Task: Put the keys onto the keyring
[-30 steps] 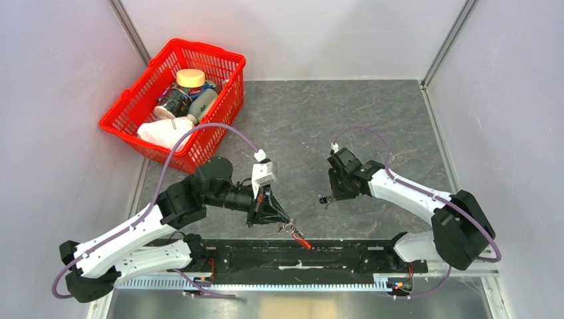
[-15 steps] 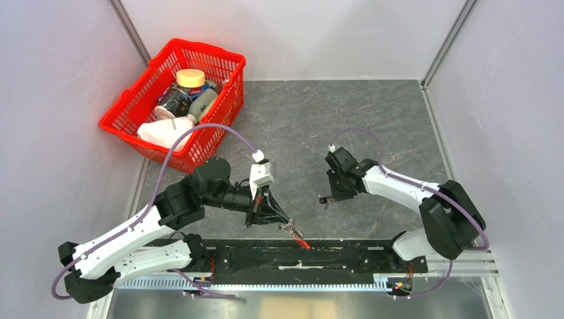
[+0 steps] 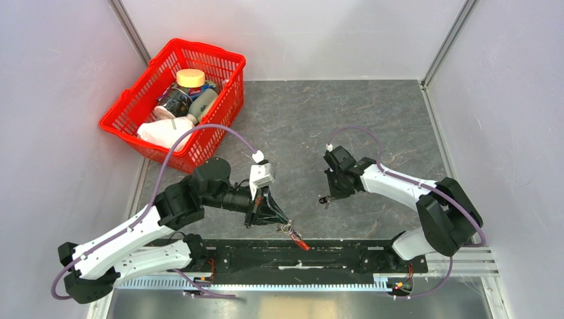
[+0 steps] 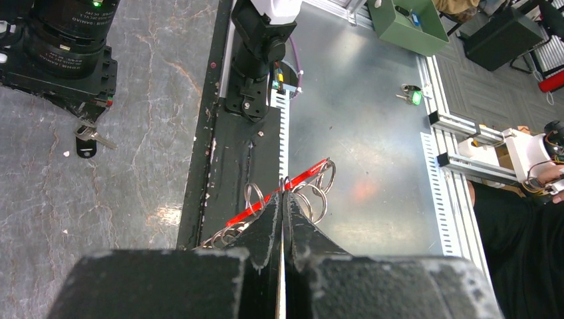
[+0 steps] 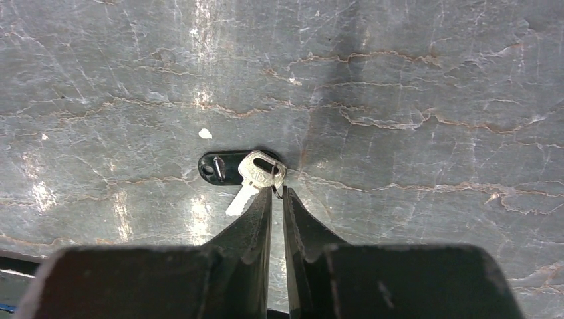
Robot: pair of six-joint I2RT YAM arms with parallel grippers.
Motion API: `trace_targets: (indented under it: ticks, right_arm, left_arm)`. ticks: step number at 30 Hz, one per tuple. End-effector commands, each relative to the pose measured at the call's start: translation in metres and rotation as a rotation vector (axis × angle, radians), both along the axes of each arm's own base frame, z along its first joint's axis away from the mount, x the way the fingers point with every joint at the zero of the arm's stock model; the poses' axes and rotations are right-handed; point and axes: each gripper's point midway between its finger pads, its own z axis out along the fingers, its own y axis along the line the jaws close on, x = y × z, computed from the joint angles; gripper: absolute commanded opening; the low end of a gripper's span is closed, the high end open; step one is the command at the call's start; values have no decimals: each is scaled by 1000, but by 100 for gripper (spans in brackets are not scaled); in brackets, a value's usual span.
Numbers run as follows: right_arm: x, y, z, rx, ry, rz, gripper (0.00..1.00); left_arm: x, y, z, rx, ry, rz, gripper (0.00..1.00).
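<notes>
Pickup stage: left tool (image 4: 282, 199) clamps thin wire keyring with red strap (image 4: 302, 181) above black base rail (image 4: 226, 153); right tool (image 5: 277, 193), narrow, pinches small silvery flat key (image 5: 256, 174) on grey worktop (image 5: 432, 100) beyond rail; next move likely calls for carrying key to ring.

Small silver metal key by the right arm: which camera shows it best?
The right wrist view. There the small silver metal key is large and sharp, its head at the tips of the right pincer. The top external view shows the key only as a speck; the left wrist view shows it small, far off.
</notes>
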Motion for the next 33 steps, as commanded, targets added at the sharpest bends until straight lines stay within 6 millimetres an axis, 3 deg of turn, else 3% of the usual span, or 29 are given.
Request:
trace_targets:
  ticks: [1,11,15,18,21,26,33]
  right_arm:
    - [13,7,10,19,-38,7,16]
    - [15,3,3,-13,-28,-7,16]
    - [17,3,7,-8,-44,-15,0]
    - [17,3,18,1,-63,-21,0]
    - [14,3,38,33,-89,-12,0]
    - [3,10,93,146,-167,62,0]
    - [-35,17,173,303,-243,263,0]
  left_arm:
    - [-2,0,14,-47,-55,-24,2]
    - [-2,1,13,-47,-53,-22,2]
    - [-2,1,14,-48,-55,-22,2]
    - [-3,1,14,-48,-56,-22,2]
    - [-3,2,14,-50,-55,-23,2]
    - [-3,1,15,-55,-54,-27,2]
    - [0,-4,15,-52,-48,-19,2]
